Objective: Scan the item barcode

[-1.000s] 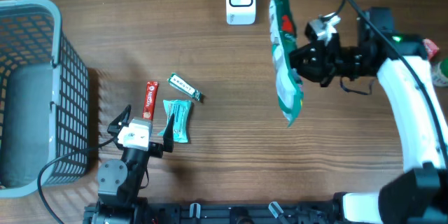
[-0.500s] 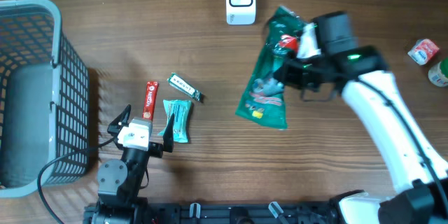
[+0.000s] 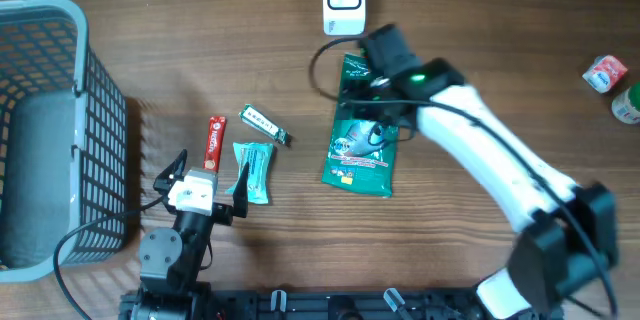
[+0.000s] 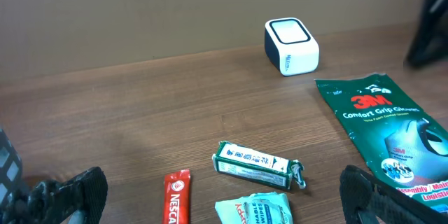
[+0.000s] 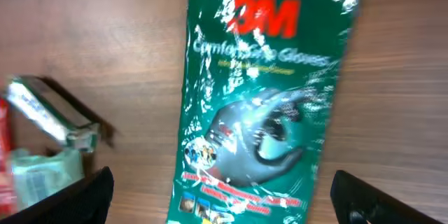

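Moved: the right arm is reaching in from the table's right side, and the green 3M glove packet (image 3: 360,150), hanging from its jaws 1 second ago, is now lying flat.
Packet position: it is resting on the wooden table just in front of the white box-shaped scanner (image 3: 343,0), near it but not touching, printed front facing up.
Right gripper (image 5: 222,192): it is hovering over the packet with fingers spread wide, gripping nothing.
Left gripper (image 4: 224,192): it is sitting open and empty near the red Nescafé stick (image 3: 214,140).
Barcode: none is showing; it is probably lying on the underside.
Doing it well: the right arm is likely needing to re-pinch 1 packet edge, turn the back toward the scanner's dark window, and hold it flat and steady.
Watch: the floppy film is prone to sagging and curling.
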`<state>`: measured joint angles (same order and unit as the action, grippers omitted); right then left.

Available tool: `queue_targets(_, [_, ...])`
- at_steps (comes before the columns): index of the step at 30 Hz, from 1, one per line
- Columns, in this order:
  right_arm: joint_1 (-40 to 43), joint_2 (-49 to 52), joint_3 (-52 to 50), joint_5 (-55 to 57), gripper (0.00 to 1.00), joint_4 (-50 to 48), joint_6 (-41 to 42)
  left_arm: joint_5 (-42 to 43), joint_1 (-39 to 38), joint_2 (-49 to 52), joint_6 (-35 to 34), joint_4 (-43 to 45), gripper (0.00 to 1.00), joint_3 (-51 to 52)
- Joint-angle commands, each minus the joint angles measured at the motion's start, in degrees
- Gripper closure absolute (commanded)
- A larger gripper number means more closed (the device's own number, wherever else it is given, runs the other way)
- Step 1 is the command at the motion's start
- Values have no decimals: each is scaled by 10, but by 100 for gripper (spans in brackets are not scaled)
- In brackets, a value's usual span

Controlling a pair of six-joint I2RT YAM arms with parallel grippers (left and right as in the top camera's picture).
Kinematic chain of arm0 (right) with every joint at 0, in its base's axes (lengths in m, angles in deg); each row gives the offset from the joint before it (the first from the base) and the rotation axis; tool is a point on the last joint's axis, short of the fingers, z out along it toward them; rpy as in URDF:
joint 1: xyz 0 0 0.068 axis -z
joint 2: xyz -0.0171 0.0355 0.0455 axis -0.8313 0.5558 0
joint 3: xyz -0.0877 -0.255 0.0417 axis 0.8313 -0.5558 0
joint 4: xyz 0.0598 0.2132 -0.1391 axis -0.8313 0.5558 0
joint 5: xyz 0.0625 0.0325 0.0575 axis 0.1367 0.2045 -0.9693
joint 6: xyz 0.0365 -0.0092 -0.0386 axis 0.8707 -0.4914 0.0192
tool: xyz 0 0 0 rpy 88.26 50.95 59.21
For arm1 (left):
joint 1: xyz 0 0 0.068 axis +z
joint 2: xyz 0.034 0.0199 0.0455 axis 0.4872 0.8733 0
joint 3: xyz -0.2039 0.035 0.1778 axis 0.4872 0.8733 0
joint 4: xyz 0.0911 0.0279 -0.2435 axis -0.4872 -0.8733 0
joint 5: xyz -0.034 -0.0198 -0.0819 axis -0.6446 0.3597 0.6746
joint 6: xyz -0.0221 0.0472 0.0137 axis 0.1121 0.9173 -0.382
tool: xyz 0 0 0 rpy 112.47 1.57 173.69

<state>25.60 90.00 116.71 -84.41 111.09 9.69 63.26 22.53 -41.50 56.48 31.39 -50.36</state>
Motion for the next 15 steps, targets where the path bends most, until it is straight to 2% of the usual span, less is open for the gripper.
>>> queue_targets(1, [-43,105,-1,55,1,-5,53,5,0,-3,7,2,0,3])
queue_targets(6, [-48,168,0,54,1,-28,103,5,0,-3,7,2,0,3])
queue_targets(10, [-65,227,0,49,5,-40,136,5,0,-3,7,2,0,3])
queue_targets(11, [-68,245,0,41,15,-43,138,5,0,-3,7,2,0,3])
queue_targets(13, [-71,288,0,9,53,-43,163,5,0,-3,7,2,0,3])
queue_targets(14, [-71,300,0,-1,64,-41,176,5,0,-3,7,2,0,3])
queue_targets(15, [-71,306,0,-14,71,-40,186,5,0,-3,7,2,0,3])
